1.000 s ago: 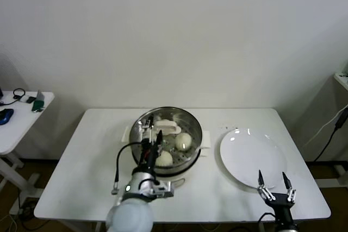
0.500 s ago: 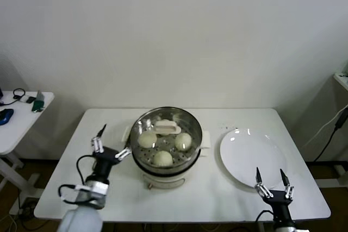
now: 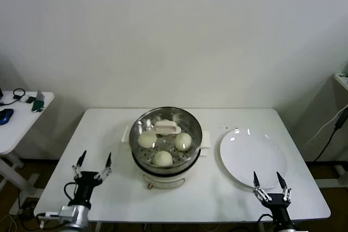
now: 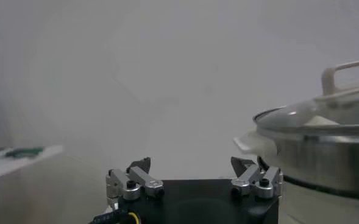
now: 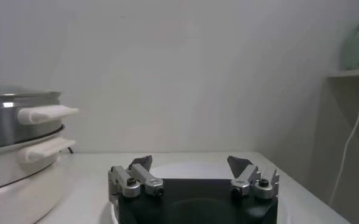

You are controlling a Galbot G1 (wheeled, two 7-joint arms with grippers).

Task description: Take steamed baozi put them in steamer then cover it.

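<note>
We judge the task all but finished: the steamed baozi point(image 3: 147, 139) sit inside the steamer point(image 3: 166, 134) at the middle of the bench point(image 3: 109, 129), three plainly visible through the glass, a fourth hidden beneath the handle. The glass cover point(image 3: 166, 128) rests on the steamer rim, its cream handle toward the far edge. In the left wrist view the cover point(image 4: 316, 115) looks level on the steel wall.

Our left end effector point(image 3: 93, 166) is near the front-left corner, fingers spread and holding nothing, well apart from the steamer. Our right end effector point(image 3: 269, 186) waits at the front edge toward the right corner, fingers likewise spread and empty, just in front of the empty white plate point(image 3: 252, 157).

What remains, as we see it, is to check that the cover seats evenly all round and to keep both arms low and clear of the steamer's side handles.

The bench is plain white and uncluttered, against a bare pale wall. A smaller side table point(image 3: 16, 118) with small items stands beyond the left edge.
</note>
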